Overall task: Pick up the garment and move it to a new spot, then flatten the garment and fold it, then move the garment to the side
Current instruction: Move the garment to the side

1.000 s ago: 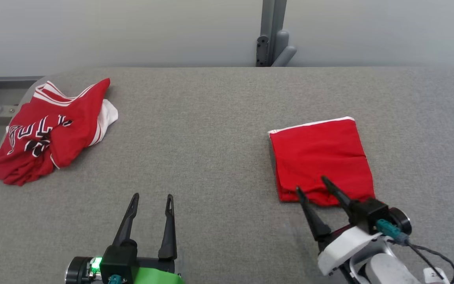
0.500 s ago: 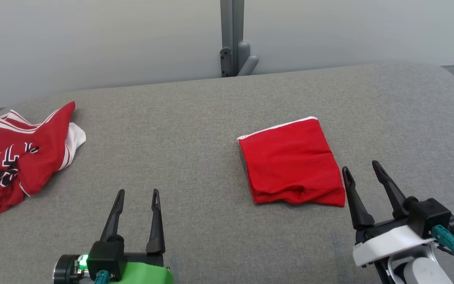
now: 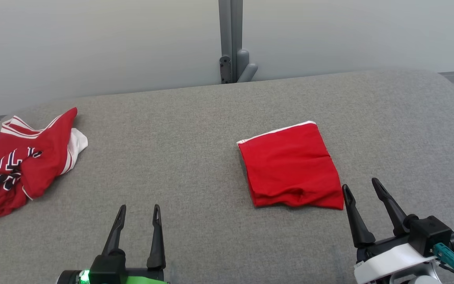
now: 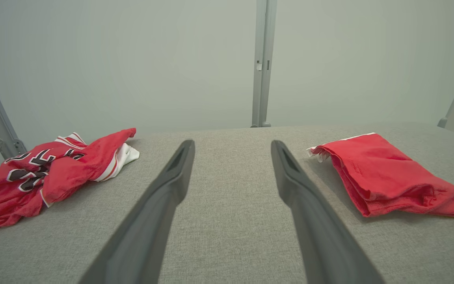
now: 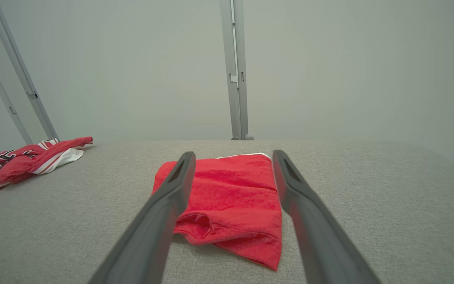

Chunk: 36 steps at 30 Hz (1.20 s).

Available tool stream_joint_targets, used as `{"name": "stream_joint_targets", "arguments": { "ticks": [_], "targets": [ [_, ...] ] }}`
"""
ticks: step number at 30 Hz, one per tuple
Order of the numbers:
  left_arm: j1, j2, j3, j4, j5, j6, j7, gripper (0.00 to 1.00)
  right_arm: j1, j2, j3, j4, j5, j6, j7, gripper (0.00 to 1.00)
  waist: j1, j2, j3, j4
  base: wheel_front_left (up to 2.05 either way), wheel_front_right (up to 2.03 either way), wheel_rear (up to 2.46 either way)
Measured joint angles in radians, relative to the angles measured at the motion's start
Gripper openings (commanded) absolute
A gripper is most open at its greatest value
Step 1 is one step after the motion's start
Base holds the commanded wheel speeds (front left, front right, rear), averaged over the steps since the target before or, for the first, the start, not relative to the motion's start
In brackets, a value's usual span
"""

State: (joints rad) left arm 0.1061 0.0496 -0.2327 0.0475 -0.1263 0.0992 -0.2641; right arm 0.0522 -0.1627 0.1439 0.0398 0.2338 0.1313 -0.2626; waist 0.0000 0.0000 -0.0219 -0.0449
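The folded red garment (image 3: pixel 290 165) lies flat on the grey table (image 3: pixel 195 138), right of centre. Its long axis runs roughly from 11 to 5 o'clock in the head view. The white-trimmed edge points to 12 o'clock and the bunched, layered edge faces 6 o'clock. A crumpled red jersey (image 3: pixel 22 165) with dark lettering sits well apart at 9 o'clock, near the table's left edge.

The right gripper (image 3: pixel 360 184) is at 5 o'clock of the folded garment, just beside its near right corner, with its fingers spread and grasping nothing. The left gripper (image 3: pixel 139 209) hovers at 7 o'clock over bare table, its fingers likewise released and empty.
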Motion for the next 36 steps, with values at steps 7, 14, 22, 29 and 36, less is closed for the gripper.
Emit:
{"name": "stream_joint_targets", "arguments": {
  "ticks": [7,14,22,29,36],
  "targets": [
    [0.007,0.0,0.001,0.004,-0.008,-0.011,0.0,1.0,0.0,0.007,-0.007,-0.002,-0.005,0.0,0.0,1.0,0.0,0.0,0.002,0.01,0.0,0.0,0.0],
    [0.007,0.0,-0.002,0.008,-0.004,-0.006,0.0,1.0,-0.001,0.014,-0.016,0.003,-0.001,0.0,0.0,1.0,0.0,0.0,0.003,0.013,0.0,0.0,0.0],
    [0.007,0.0,-0.013,0.007,-0.004,0.001,0.0,1.0,-0.021,0.022,-0.029,0.034,0.007,0.0,0.0,1.0,0.0,0.0,0.015,0.023,0.0,0.0,0.0],
    [-0.003,0.0,-0.034,-0.003,-0.004,-0.003,0.0,1.0,-0.108,0.014,-0.059,0.139,0.096,0.0,0.0,1.0,0.0,0.0,0.05,0.046,0.0,0.0,0.0],
    [-0.061,0.0,-0.047,-0.007,-0.001,-0.021,0.0,1.0,-0.278,-0.065,-0.104,0.352,0.344,-0.001,0.0,1.0,0.0,0.0,0.127,0.079,0.0,0.0,0.0]
  ]
}}
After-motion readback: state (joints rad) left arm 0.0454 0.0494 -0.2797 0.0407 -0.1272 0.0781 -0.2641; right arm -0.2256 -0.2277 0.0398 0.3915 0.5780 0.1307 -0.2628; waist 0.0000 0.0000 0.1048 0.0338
